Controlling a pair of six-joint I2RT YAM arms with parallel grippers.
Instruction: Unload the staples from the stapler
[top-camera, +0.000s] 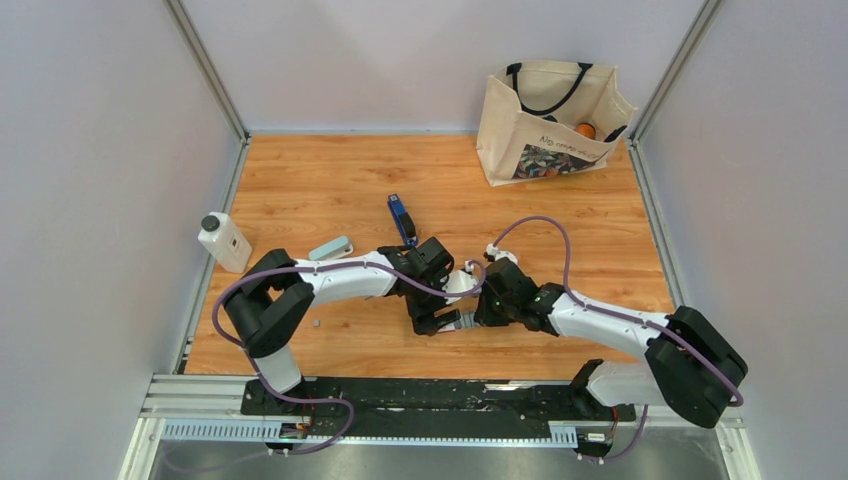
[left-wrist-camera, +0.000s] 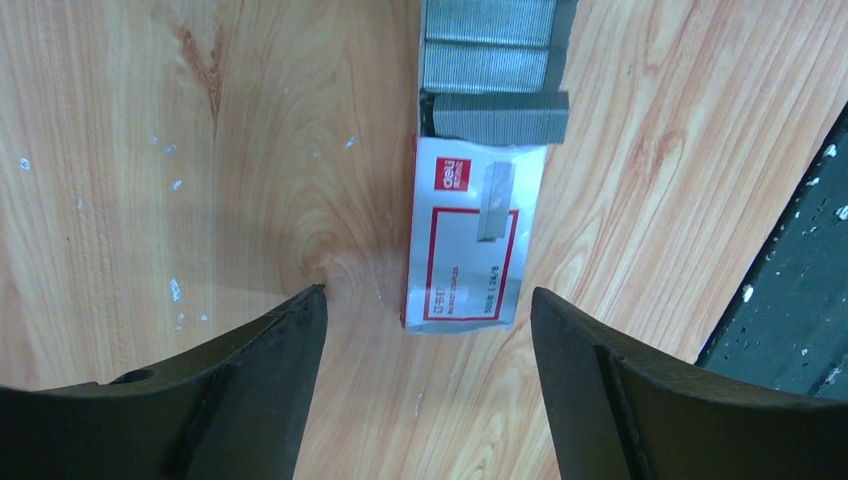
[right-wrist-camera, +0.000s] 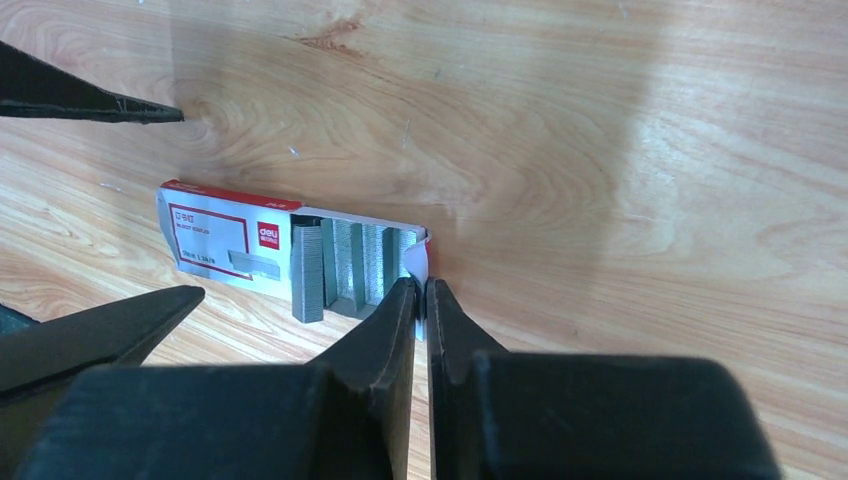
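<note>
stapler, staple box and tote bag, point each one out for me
stapler (top-camera: 401, 218), top external view, middle of its blue body
staple box (left-wrist-camera: 465, 250), left wrist view, red-framed white label
tote bag (top-camera: 515, 135), top external view, cream front wall

The near middle of the table (top-camera: 320, 180) is crowded: the left gripper (left-wrist-camera: 428, 295) and right gripper (right-wrist-camera: 420, 288) meet head-on there, with the staple box (left-wrist-camera: 465, 250) lying between them. The left fingers (left-wrist-camera: 250, 380) are spread wide and the box end sits in the gap, bare wood on both sides of it, narrower on one. The right fingers (right-wrist-camera: 380, 340) are pinched on the box's white end flap, leaving no gap. The stapler (top-camera: 402, 218) lies just beyond the left wrist. A bottle (top-camera: 225, 242) stands at the left edge and a bag (top-camera: 545, 120) fills the far right corner; the far middle is open wood.
</note>
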